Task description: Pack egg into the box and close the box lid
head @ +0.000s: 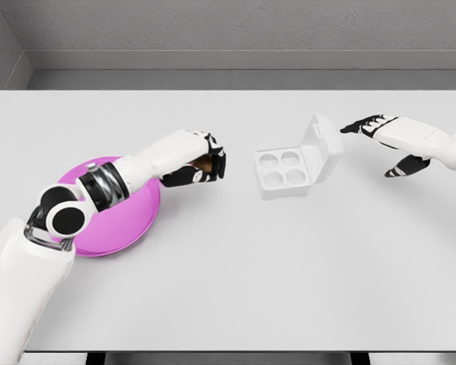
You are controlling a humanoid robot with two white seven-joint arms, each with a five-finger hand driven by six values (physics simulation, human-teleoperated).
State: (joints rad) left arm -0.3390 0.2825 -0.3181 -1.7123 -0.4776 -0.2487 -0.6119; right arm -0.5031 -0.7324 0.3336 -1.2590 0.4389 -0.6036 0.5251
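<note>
Nearest, left hand (201,163) clenched round brown egg (203,161), just past pink plate (114,228). Box (289,171) at three o'clock from it, wells bare, lid (323,144) upright. Farther, right hand (380,131) spread, holding nothing, just beyond lid.

No readable text from my seat: I find no label, brand or number on the white four-cup egg box (292,172) or the round pink plate (129,224).
</note>
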